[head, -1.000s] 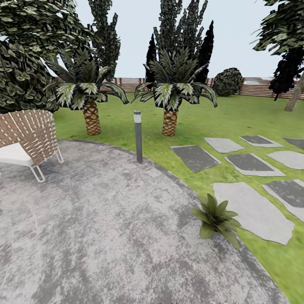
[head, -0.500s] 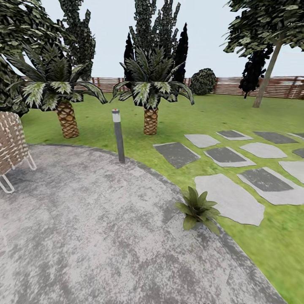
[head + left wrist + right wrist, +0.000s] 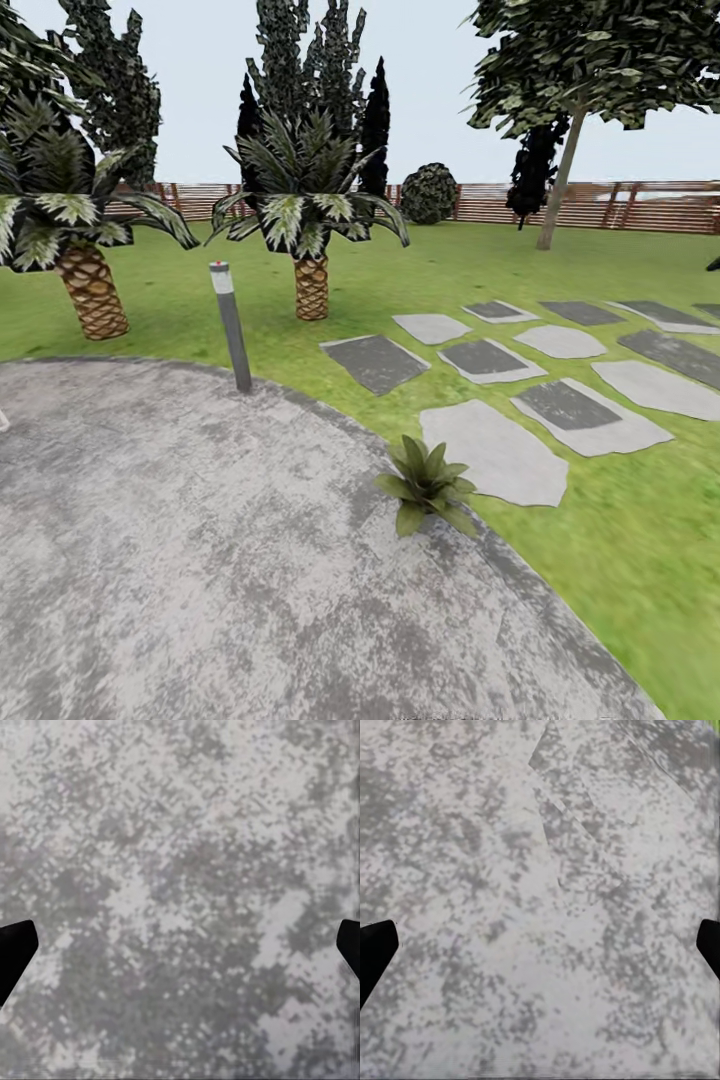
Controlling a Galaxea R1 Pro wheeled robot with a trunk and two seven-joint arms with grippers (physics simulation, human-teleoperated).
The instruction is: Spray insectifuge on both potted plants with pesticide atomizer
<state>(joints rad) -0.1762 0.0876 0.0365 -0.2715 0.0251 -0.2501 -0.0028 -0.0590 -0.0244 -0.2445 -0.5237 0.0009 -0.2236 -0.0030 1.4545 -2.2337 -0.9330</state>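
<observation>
Hands (image 3: 180, 945) open, potted plant (image 3: 428, 483) far ahead

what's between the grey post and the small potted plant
Bare mottled paving in the head view: the post and the potted plant both stand near its curved edge by the lawn, nothing between them.

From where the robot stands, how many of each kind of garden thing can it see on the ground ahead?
Low potted plant: 1
Scaly-trunked palms: 2
Bollard lamp post: 1
Stepping stones, such as the nearest: about 10, some cut off by the picture's edge
Total: about 14
</observation>
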